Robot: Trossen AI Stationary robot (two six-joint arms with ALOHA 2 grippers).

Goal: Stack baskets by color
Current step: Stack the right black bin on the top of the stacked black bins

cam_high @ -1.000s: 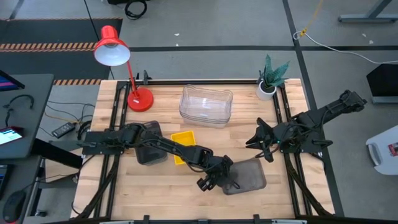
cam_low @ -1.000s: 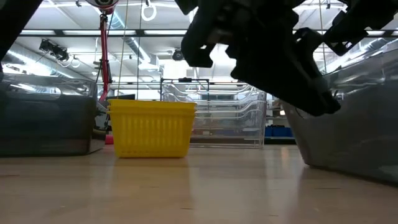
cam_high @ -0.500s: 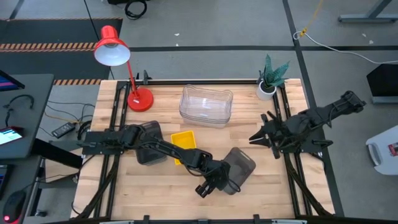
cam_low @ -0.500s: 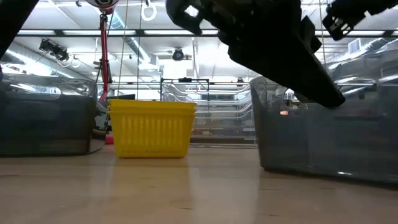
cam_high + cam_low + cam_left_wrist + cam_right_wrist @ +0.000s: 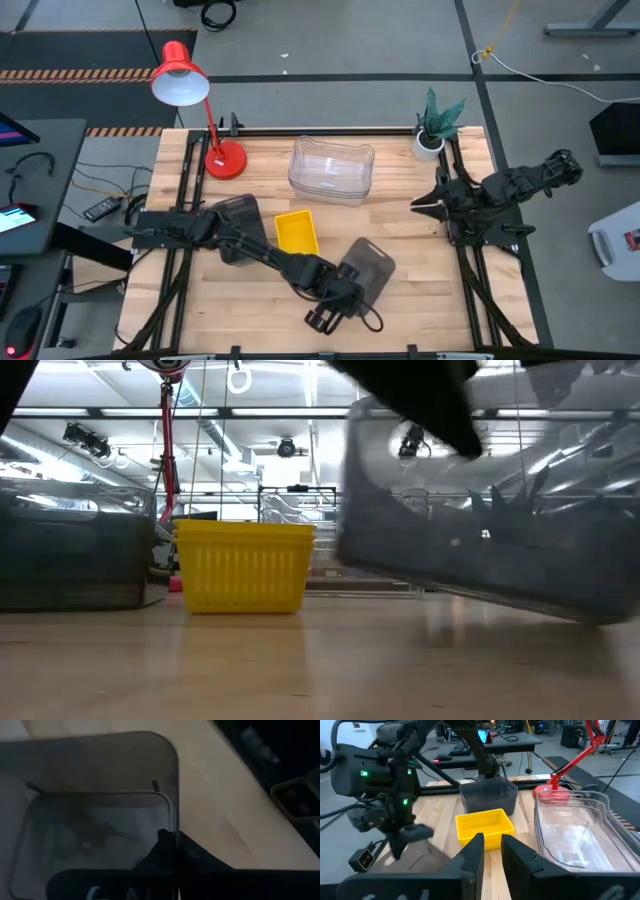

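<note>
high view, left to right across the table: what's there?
Red lamp base → dark grey basket → yellow basket → grey basket held by the left end effector at → potted plant → right end effector.

Wooden table with black rails along its edges. Red desk lamp at far left corner: round base on tabletop, shade leaning out past table edge. Small potted plant in white pot at far right corner. Beside table on left, dark desk with cables and remote-like device below it. White cable running across grey floor beyond. Ceiling lights and shelving in room behind.
</note>
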